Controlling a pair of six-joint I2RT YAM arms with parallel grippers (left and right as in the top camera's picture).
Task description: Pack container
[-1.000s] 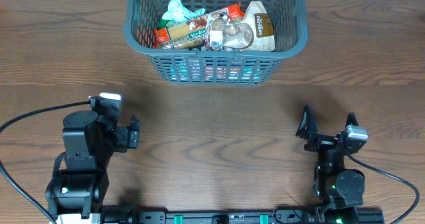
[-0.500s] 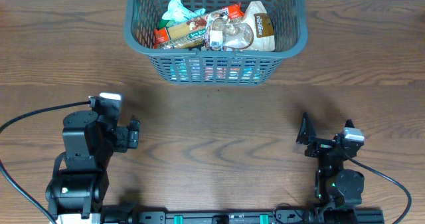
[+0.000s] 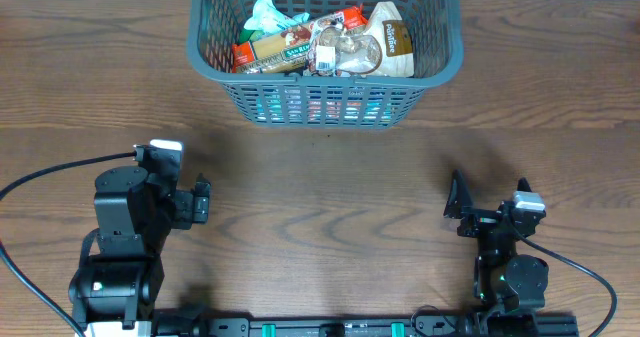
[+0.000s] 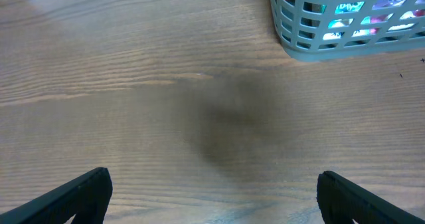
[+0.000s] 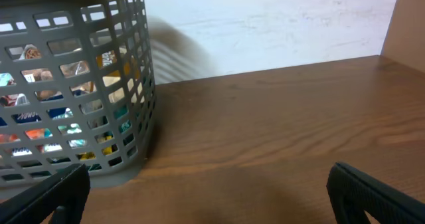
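Note:
The container is a dark grey lattice basket at the back middle of the table, holding several grocery packs, among them a teal bag and a white bag. Its corner shows in the left wrist view and its wall in the right wrist view. My left gripper rests at the front left, open and empty over bare wood. My right gripper is at the front right, open and empty. Both are well short of the basket.
The wooden table stretches between the basket and both arms. A black cable loops at the left arm and another at the right. A white wall stands behind the table's far edge.
My right gripper has drawn back a little toward the table's front edge, still open. The left arm and the basket have not moved.

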